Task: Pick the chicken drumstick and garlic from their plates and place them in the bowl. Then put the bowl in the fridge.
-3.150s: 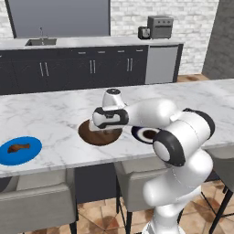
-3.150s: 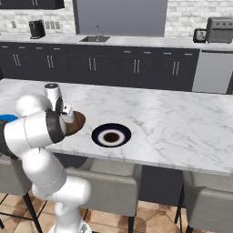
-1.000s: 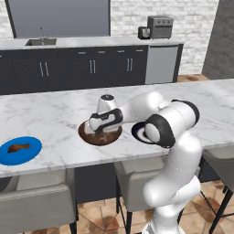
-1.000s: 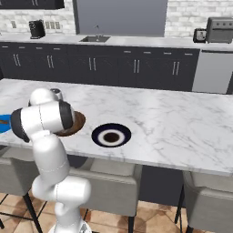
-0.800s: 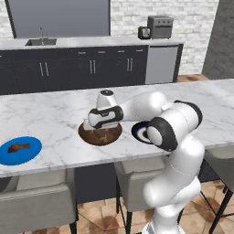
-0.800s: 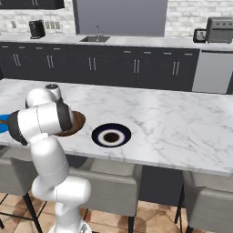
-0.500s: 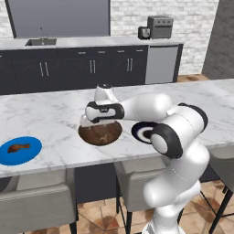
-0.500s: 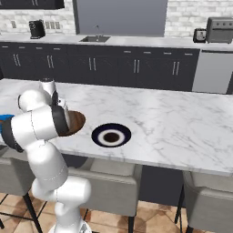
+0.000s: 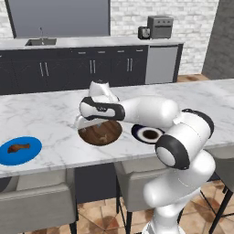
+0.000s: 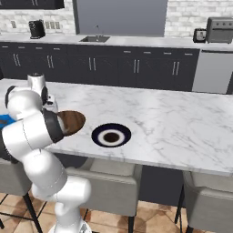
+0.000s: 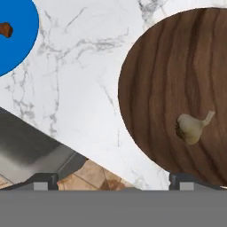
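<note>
Fingers (image 11: 46,179) spread wide, empty; one garlic (image 11: 191,127) in one bowl (image 11: 168,80).

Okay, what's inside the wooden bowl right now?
The garlic lies alone on the floor of the bowl. In the hand view the frame edge cuts off part of the bowl, so that part goes unseen.

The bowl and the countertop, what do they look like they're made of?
The bowl looks like dark brown wood with a matte finish: parallel grain lines run across it. The countertop looks like polished white marble with grey veins, though it may be an imitation.
</note>
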